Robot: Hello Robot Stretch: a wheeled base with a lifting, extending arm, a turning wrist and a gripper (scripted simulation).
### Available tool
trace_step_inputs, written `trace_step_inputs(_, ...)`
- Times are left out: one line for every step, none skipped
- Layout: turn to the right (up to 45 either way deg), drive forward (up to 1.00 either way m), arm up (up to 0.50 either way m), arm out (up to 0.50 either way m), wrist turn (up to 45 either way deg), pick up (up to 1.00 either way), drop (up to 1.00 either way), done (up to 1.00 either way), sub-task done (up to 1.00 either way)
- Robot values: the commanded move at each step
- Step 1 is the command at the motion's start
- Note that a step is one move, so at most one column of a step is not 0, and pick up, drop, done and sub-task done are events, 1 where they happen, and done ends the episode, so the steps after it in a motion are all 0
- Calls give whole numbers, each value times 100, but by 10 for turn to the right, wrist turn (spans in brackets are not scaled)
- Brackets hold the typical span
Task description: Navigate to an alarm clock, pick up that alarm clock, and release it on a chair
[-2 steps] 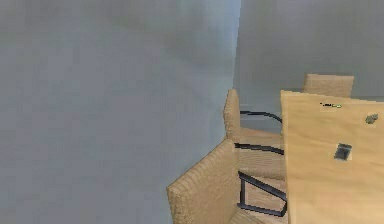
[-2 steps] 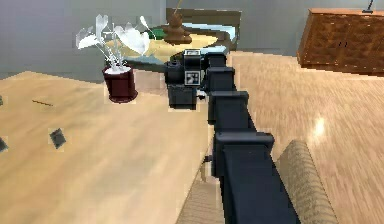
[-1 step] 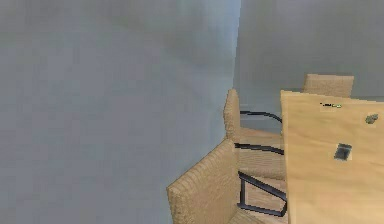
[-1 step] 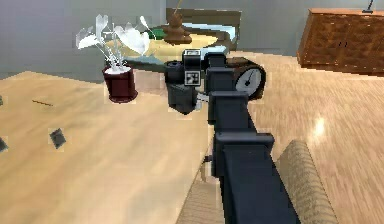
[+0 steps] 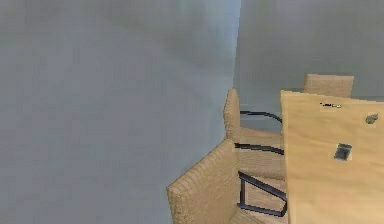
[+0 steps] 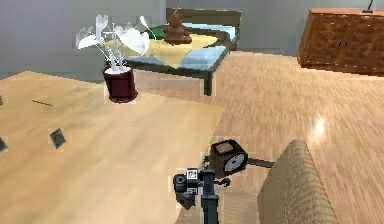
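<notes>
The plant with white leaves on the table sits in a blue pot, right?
Not quite. The pot is dark red, not blue. The arm side view shows it standing on the wooden table, with the white-leaved plant growing out of it.

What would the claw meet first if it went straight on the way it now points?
Most likely the brown alarm clock, which sits right at the claw's far end, between the table and the wicker chair. Whether they touch can't be judged.
</notes>
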Motion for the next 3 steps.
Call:
trace_step_inputs(0,0,-32,0,0,0,0,0,0)
trace_step_inputs(0,0,0,0,0,0,100,0,0)
trace_step_inputs(0,0,10,0,0,0,0,0,0)
